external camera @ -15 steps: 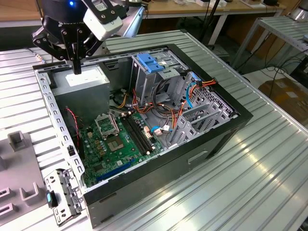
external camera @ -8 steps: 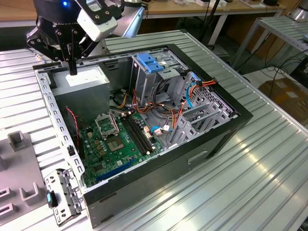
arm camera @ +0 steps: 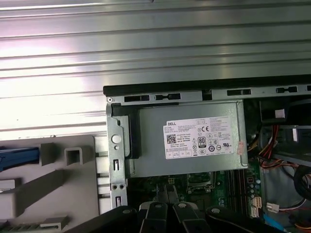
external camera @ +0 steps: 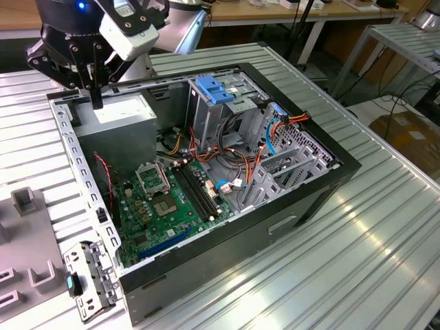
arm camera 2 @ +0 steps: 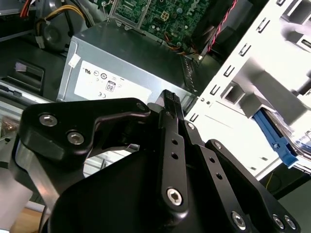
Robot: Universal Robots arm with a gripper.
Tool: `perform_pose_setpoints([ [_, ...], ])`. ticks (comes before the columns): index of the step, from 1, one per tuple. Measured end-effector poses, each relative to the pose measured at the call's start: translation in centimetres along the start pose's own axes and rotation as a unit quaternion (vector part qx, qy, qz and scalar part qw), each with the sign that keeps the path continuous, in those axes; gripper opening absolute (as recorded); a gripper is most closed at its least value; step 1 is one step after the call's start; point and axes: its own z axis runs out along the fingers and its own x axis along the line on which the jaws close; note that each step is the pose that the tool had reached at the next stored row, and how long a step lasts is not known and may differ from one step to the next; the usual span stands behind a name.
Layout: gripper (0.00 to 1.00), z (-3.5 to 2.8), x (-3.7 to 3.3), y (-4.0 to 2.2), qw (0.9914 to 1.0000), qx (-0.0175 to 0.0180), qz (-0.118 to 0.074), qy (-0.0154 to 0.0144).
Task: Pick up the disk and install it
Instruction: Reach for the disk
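Over the ribbed metal table [external camera: 385,227] — workbenches [external camera: 268,10] behind — the tool [external camera: 96,102] hangs clenched.

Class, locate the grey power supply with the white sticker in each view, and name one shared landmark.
Exterior view: power supply, exterior view's left, under the end effector.
Second wrist view: just beyond the end effector.
First wrist view: beside the case rim.
Shared landmark: green motherboard.

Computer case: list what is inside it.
Inside the computer case: a grey power supply box, a green motherboard, a metal drive cage with a blue latch, and coloured cables. The box and cage cover whatever lies beneath them.
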Motion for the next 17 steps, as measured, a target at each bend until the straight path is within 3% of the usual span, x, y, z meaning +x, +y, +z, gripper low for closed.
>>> perform_pose_setpoints([
  [17,0.11,-0.05,2.49,-0.19,1.0,0.0,0.0,0.0],
])
